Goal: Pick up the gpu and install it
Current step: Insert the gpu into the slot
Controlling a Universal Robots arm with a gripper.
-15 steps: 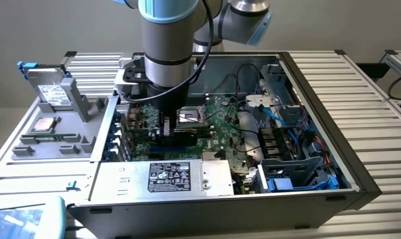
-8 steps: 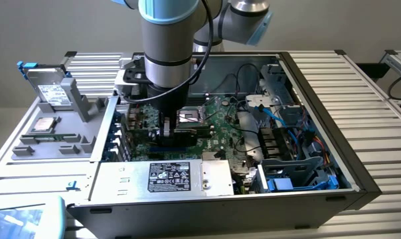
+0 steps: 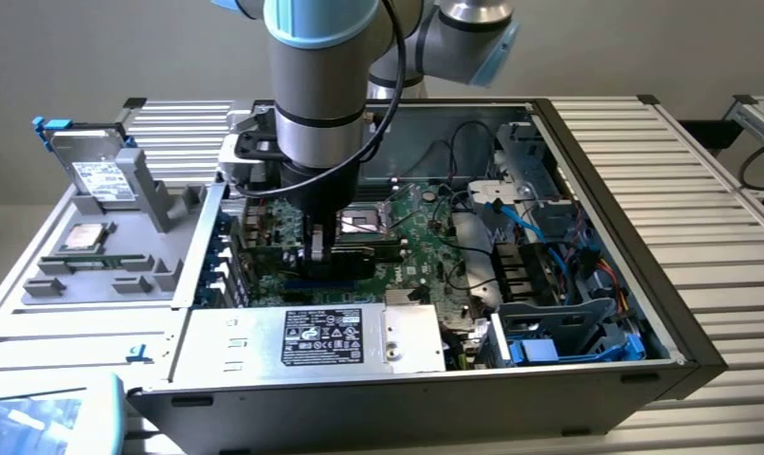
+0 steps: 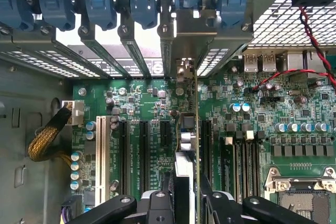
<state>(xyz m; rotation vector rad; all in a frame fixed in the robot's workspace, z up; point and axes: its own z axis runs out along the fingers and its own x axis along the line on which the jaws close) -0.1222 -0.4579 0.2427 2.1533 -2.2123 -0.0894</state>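
At the exterior view's left, a grey tray (image 3: 66, 284) lies on the ribbed metal desk (image 3: 723, 190). A grey drive with a white label (image 3: 98, 175) stands upright at the tray's far end, and narrow green sticks (image 3: 98, 260) lie flat nearer.

Just to the right is the open computer case (image 3: 635, 237), on its side with its motherboard (image 3: 420, 237) facing up. A silver power supply with a black label (image 3: 318, 336) fills the near left corner of the case.

The arm (image 3: 318, 85) reaches straight down into the left half of the case. Its tool (image 4: 186, 205) is narrow, with a dark finger on each face of the gpu (image 4: 188, 135). The card stands on edge among the long black expansion slots. Its silver end bracket (image 4: 184, 30) is up against the case's rear wall, beneath a row of blue clips (image 4: 100, 3). Whether the card is fully seated in its slot cannot be told.

To the right of the tool is the square processor socket (image 3: 360, 223). Farther right, blue cables (image 3: 547, 223) run along the drive bays.
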